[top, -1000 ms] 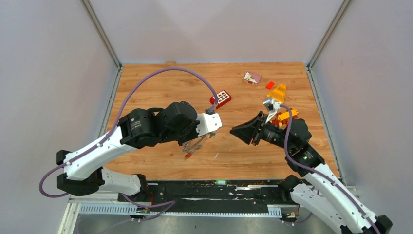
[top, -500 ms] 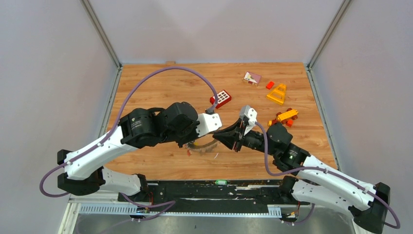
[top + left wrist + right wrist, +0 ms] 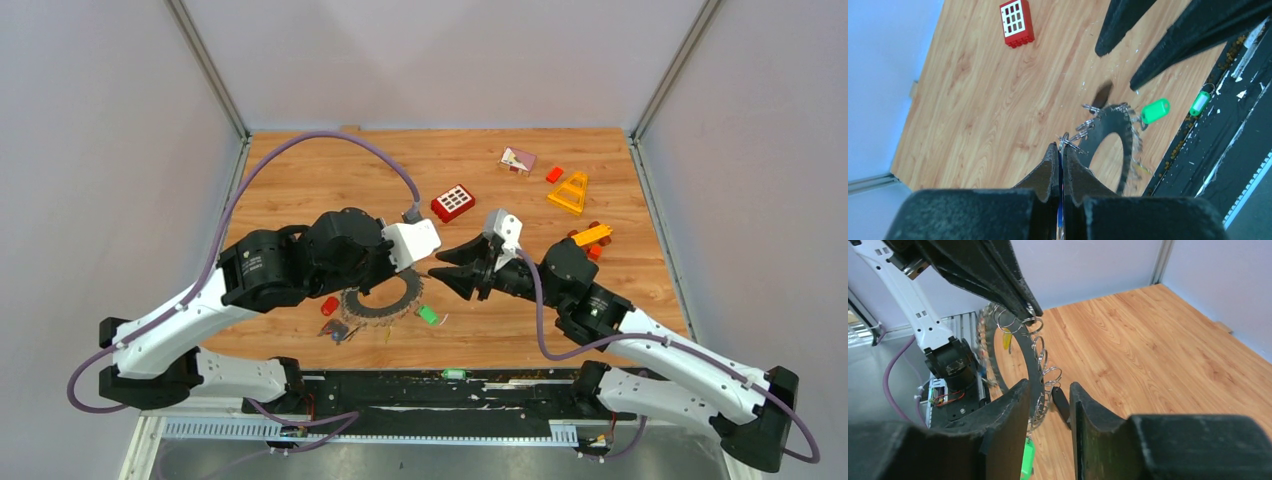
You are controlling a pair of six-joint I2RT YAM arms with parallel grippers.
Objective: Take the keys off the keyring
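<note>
The keyring is a dark ring fringed with small silver loops and keys, and it hangs tilted above the table. My left gripper is shut on a blue key at the ring's edge. From the top, the keyring sits just under my left gripper. My right gripper is open to its right. In the right wrist view the keyring and a dark tag lie between the open fingers of my right gripper. A green tag, a red tag and keys hang from the keyring.
A red window brick lies behind the grippers. Several toy bricks are scattered at the back right. Another green tag rests on the black base strip at the near edge. Grey walls enclose the wooden table.
My right gripper has opened and moved to the left. The left arm shifted left, and the keyring now shows beneath it. A green tag hangs from the keyring.
</note>
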